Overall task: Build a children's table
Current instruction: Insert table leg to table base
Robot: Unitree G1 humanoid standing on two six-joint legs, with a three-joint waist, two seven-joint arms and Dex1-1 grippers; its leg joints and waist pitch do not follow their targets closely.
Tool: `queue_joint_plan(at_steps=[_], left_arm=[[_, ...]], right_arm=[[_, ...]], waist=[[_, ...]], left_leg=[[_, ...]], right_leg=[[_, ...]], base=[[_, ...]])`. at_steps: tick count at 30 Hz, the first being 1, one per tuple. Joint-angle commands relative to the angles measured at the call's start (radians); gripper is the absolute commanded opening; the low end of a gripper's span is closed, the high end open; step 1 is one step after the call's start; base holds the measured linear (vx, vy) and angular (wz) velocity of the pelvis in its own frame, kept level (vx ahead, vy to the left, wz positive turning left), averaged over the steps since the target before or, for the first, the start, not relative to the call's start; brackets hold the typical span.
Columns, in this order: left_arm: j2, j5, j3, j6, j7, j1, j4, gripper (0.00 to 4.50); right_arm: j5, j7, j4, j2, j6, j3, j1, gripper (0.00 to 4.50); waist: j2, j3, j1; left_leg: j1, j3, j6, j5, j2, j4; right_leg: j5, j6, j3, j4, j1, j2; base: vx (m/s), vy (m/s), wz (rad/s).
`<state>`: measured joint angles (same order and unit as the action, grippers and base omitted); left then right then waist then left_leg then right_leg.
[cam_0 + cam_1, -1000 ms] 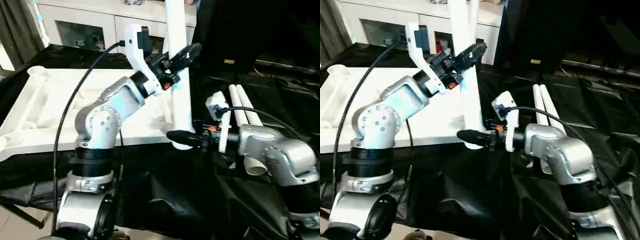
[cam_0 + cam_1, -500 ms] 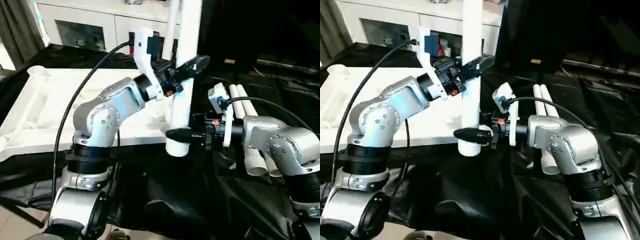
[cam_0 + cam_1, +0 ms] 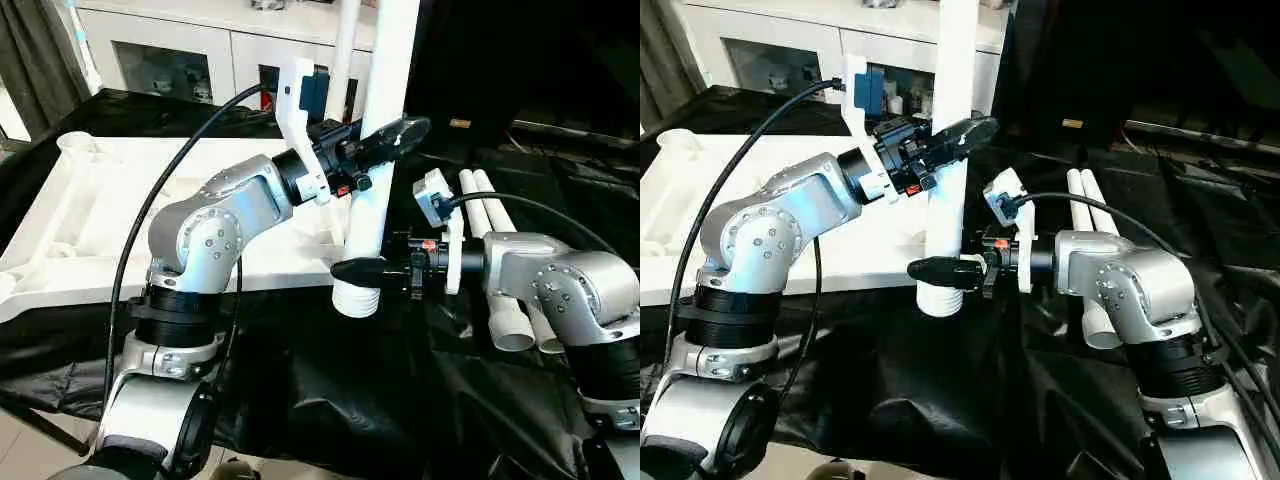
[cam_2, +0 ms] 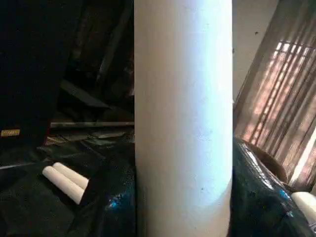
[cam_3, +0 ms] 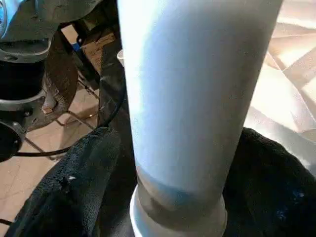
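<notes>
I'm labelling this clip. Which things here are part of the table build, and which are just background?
Part of the job:
white plastic rectangular tabletop
upright white tapered tube leg, held by left gripper and right gripper
two spare white tube legs

Just lying about:
white glass-doored cabinet
black cloth

Upright leg [image 3: 378, 150]: upper end cut off by the frame's top edge; its ribbed foot partly masked by the right gripper [image 3: 352, 270]; table top [image 3: 90, 215]: near edge and middle hidden behind the left arm [image 3: 215, 220]; two spare legs [image 3: 492, 225]: lower lengths covered by the right forearm; cabinet [image 3: 170, 50] contents apparently bottles, too small to tell.
</notes>
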<state>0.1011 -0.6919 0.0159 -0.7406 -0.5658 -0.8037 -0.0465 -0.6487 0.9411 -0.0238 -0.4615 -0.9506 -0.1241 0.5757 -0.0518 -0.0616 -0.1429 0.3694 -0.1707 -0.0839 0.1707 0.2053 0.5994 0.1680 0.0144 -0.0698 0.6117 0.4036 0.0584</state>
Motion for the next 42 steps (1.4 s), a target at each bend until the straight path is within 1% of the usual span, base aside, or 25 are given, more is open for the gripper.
queue_joint_plan(at_steps=[1, 4, 6, 7, 9, 11, 12, 15, 16, 17, 22, 30, 33, 34, 35, 37, 39, 42], left_arm=[[-0.008, -0.009, -0.006, -0.008, -0.013, -0.033, 0.006, 1.81], [-0.011, -0.011, -0.003, -0.010, -0.013, -0.034, 0.008, 1.81], [-0.013, -0.019, 0.001, -0.015, -0.013, -0.035, 0.011, 1.81], [-0.013, -0.020, 0.002, -0.016, -0.013, -0.034, 0.013, 1.81], [-0.013, -0.022, 0.003, -0.018, -0.013, -0.034, 0.015, 1.81], [-0.014, -0.027, 0.005, -0.021, -0.013, -0.033, 0.018, 1.81], [-0.015, -0.030, 0.007, -0.024, -0.013, -0.032, 0.020, 1.81], [-0.015, -0.035, 0.010, -0.029, -0.015, -0.032, 0.022, 1.81], [-0.015, -0.037, 0.011, -0.032, -0.015, -0.032, 0.023, 1.81], [-0.014, -0.040, 0.012, -0.034, -0.016, -0.033, 0.024, 1.81], [-0.014, -0.044, 0.014, -0.038, -0.015, -0.032, 0.026, 1.81], [-0.015, -0.045, 0.013, -0.046, -0.019, -0.030, 0.028, 1.80], [-0.014, -0.043, 0.013, -0.047, -0.022, -0.031, 0.026, 1.80], [-0.013, -0.041, 0.012, -0.046, -0.025, -0.031, 0.024, 1.80], [-0.013, -0.041, 0.012, -0.046, -0.025, -0.031, 0.024, 1.80], [-0.011, -0.037, 0.012, -0.043, -0.028, -0.032, 0.019, 1.80], [-0.010, -0.036, 0.012, -0.042, -0.029, -0.031, 0.018, 1.80], [-0.009, -0.036, 0.012, -0.043, -0.030, -0.031, 0.018, 1.80]], right_arm=[[-0.006, -0.005, 0.011, 0.000, -0.009, 0.015, 0.010, 3.59], [-0.007, -0.007, 0.015, 0.002, -0.009, 0.015, 0.010, 3.47], [-0.004, -0.015, 0.022, 0.007, -0.008, 0.017, 0.012, 3.17], [-0.002, -0.017, 0.026, 0.009, -0.008, 0.018, 0.013, 3.09], [0.000, -0.019, 0.028, 0.011, -0.008, 0.019, 0.013, 2.99], [0.002, -0.022, 0.030, 0.013, -0.008, 0.020, 0.013, 2.74], [0.003, -0.023, 0.031, 0.014, -0.008, 0.020, 0.013, 2.65], [0.007, -0.024, 0.037, 0.016, -0.005, 0.019, 0.014, 2.53], [0.007, -0.025, 0.039, 0.016, -0.004, 0.019, 0.014, 2.31], [0.008, -0.026, 0.041, 0.017, -0.003, 0.020, 0.014, 2.22], [0.007, -0.029, 0.045, 0.020, -0.002, 0.021, 0.015, 1.99], [0.005, -0.024, 0.048, 0.024, 0.007, 0.026, 0.015, 1.97], [0.023, -0.033, 0.045, 0.027, 0.041, 0.029, 0.014, 1.97], [0.017, -0.042, 0.047, 0.038, 0.048, 0.043, 0.017, 1.97], [0.017, -0.042, 0.047, 0.038, 0.047, 0.043, 0.018, 1.97], [0.010, -0.045, 0.050, 0.042, 0.043, 0.051, 0.022, 2.66], [0.010, -0.046, 0.050, 0.042, 0.042, 0.051, 0.022, 2.66], [0.019, -0.051, 0.048, 0.039, 0.044, 0.048, 0.020, 2.79]], waist=[[0.011, 0.074, 0.000], [0.010, 0.074, 0.000], [0.009, 0.074, 0.000], [0.011, 0.073, 0.000], [0.010, 0.073, 0.000], [0.011, 0.073, 0.000], [0.009, 0.073, 0.001], [0.010, 0.073, 0.000], [0.010, 0.073, 0.000], [0.010, 0.074, 0.000], [0.011, 0.073, 0.000], [0.011, 0.073, 0.000], [0.011, 0.073, 0.001], [0.013, 0.073, 0.001], [0.013, 0.073, 0.001], [0.013, 0.073, 0.001], [0.013, 0.074, 0.001], [0.013, 0.074, 0.001]], left_leg=[[-0.012, 0.007, -0.035, 0.192, 0.022, -0.066], [-0.011, 0.007, -0.035, 0.194, 0.022, -0.066], [-0.011, 0.007, -0.035, 0.194, 0.022, -0.066], [-0.012, 0.007, -0.036, 0.198, 0.021, -0.067], [-0.012, 0.007, -0.036, 0.202, 0.021, -0.067], [-0.013, 0.008, -0.038, 0.204, 0.022, -0.067], [-0.012, 0.007, -0.037, 0.203, 0.021, -0.067], [-0.013, 0.008, -0.037, 0.203, 0.022, -0.067], [-0.012, 0.008, -0.037, 0.201, 0.021, -0.067], [-0.011, 0.008, -0.037, 0.198, 0.021, -0.067], [-0.013, 0.008, -0.037, 0.201, 0.022, -0.068], [-0.012, 0.008, -0.038, 0.203, 0.022, -0.068], [-0.012, 0.008, -0.040, 0.206, 0.022, -0.068], [-0.013, 0.008, -0.040, 0.210, 0.021, -0.068], [-0.013, 0.008, -0.040, 0.211, 0.022, -0.069], [-0.012, 0.009, -0.039, 0.205, 0.022, -0.069], [-0.013, 0.008, -0.039, 0.201, 0.022, -0.068], [-0.013, 0.008, -0.039, 0.200, 0.022, -0.068]], right_leg=[[0.257, 0.131, 0.043, -0.076, -0.056, 0.075], [0.263, 0.131, 0.043, -0.077, -0.056, 0.075], [0.266, 0.129, 0.043, -0.077, -0.056, 0.075], [0.274, 0.128, 0.043, -0.078, -0.056, 0.075], [0.285, 0.125, 0.043, -0.079, -0.056, 0.075], [0.289, 0.124, 0.042, -0.080, -0.055, 0.074], [0.286, 0.122, 0.042, -0.079, -0.056, 0.074], [0.283, 0.121, 0.042, -0.079, -0.055, 0.074], [0.285, 0.121, 0.042, -0.079, -0.056, 0.074], [0.281, 0.121, 0.043, -0.079, -0.056, 0.075], [0.277, 0.124, 0.043, -0.078, -0.055, 0.075], [0.288, 0.117, 0.042, -0.079, -0.055, 0.075], [0.286, 0.118, 0.042, -0.080, -0.054, 0.075], [0.290, 0.117, 0.042, -0.080, -0.054, 0.074], [0.291, 0.117, 0.043, -0.080, -0.053, 0.075], [0.278, 0.122, 0.042, -0.078, -0.055, 0.074], [0.266, 0.127, 0.043, -0.077, -0.054, 0.073], [0.259, 0.130, 0.043, -0.076, -0.055, 0.073]], base=[[0.000, 0.000, 0.00], [0.000, 0.000, 0.00], [0.000, 0.000, 0.00], [0.000, 0.000, 0.00], [0.000, 0.000, 0.00], [0.000, 0.000, 0.00], [0.000, 0.000, 0.00], [0.000, 0.000, 0.00], [0.000, 0.000, 0.00], [0.000, 0.000, 0.00], [0.000, 0.000, 0.00], [0.000, 0.000, 0.00], [0.000, 0.000, 0.00], [0.000, 0.000, 0.00], [0.000, 0.000, 0.00], [0.000, 0.000, 0.00], [0.000, 0.000, 0.00], [0.000, 0.000, 0.00]])
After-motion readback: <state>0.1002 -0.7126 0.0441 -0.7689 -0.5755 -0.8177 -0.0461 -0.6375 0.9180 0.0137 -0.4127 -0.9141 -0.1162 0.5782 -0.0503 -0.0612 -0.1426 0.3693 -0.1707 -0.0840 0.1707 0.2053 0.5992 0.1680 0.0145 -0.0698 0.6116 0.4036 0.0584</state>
